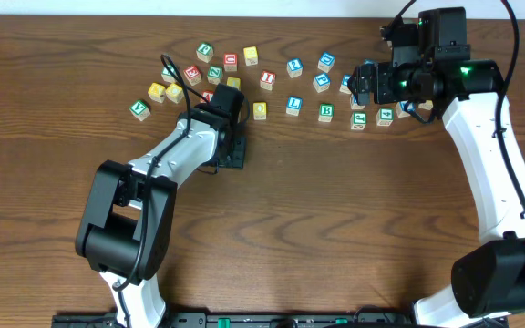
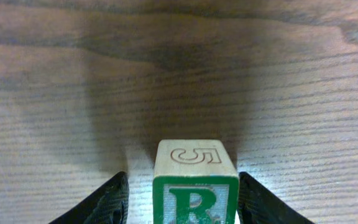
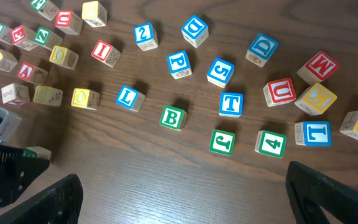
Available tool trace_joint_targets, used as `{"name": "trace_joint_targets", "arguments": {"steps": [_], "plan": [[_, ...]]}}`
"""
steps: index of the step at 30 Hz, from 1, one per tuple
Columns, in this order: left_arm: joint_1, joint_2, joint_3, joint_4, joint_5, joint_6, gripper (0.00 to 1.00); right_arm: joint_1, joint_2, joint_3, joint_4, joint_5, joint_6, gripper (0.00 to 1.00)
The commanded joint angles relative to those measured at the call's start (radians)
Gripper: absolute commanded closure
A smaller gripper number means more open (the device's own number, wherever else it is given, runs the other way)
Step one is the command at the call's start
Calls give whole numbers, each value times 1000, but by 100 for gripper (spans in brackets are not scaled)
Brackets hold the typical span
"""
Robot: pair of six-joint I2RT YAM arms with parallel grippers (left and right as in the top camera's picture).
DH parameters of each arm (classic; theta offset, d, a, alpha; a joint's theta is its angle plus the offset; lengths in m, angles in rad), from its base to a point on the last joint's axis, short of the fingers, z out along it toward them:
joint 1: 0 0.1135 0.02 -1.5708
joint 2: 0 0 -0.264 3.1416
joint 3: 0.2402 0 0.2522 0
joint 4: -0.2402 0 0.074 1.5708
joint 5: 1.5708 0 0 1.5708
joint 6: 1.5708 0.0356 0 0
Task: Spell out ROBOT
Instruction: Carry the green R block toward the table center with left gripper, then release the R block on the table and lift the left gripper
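Observation:
A green R block (image 2: 194, 199) with a 5 on its side face sits on the wood between my left gripper's fingers (image 2: 182, 202). The right finger touches it and a gap shows beside the left finger. In the overhead view the left gripper (image 1: 231, 150) is below the block cluster and hides the R. My right gripper (image 3: 182, 193) is open and empty, hovering over the cluster's right side (image 1: 365, 84). Below it lie a green B block (image 3: 173, 117), a blue T block (image 3: 231, 104) and a yellow O block (image 3: 84, 98).
Several other letter and number blocks are scattered along the back of the table (image 1: 272, 228), among them a blue L (image 3: 130, 98), blue P (image 3: 179, 63), green 4 (image 3: 271, 144) and red U (image 3: 279, 92). The left arm (image 3: 5, 158) shows at the right wrist view's left edge.

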Motion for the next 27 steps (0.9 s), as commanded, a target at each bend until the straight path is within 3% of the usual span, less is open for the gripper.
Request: {"name": "trace_joint_targets", "arguments": {"steps": [1, 20, 27], "plan": [[1, -20, 43, -18, -9, 6, 45, -6, -3, 16, -2, -13, -13, 1], [69, -460, 77, -215, -10, 6, 38, -6, -3, 16, -2, -13, -13, 1], [130, -509, 77, -266, -10, 6, 37, -6, -3, 16, -2, -13, -13, 1]]}}
